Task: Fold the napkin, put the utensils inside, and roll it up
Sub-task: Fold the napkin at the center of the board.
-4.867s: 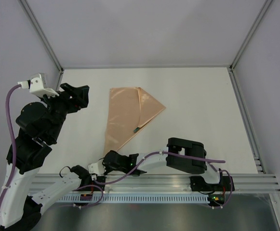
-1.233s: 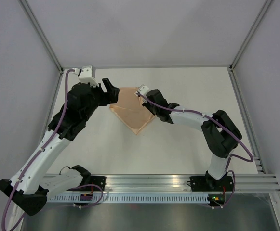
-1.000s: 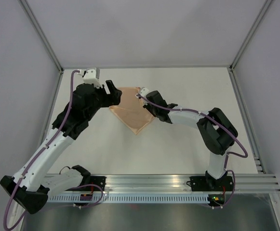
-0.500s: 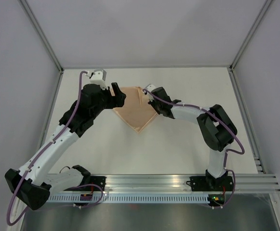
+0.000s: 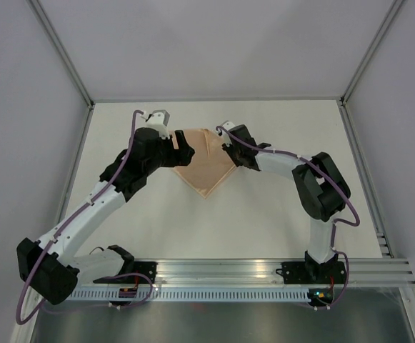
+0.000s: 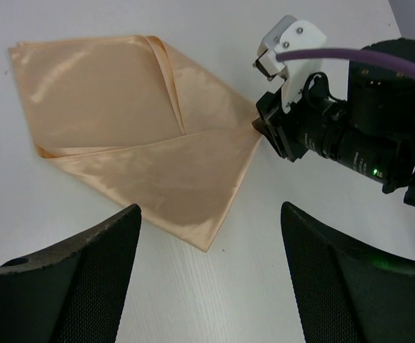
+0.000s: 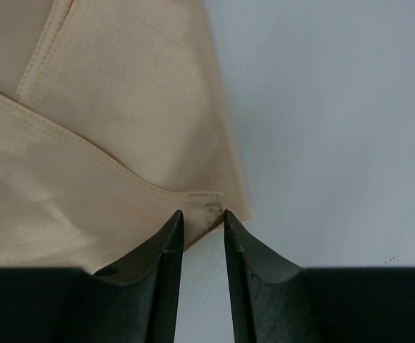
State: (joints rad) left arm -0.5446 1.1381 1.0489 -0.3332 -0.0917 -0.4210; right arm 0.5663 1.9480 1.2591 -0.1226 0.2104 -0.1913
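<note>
Resting on white, grey-walled table (image 5: 278, 207): folded napkin (image 5: 206, 163).

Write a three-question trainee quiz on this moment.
1. Multiple choice: which part of the napkin is the right gripper at? A. its left corner; B. its right corner; C. its near tip.
2. True or false: the left gripper is shut on the napkin.
3. Fill in: the napkin lies folded flat on the ___.

Key: 1 B. 2 false; it hangs wide open above the napkin. 3 table.
</note>
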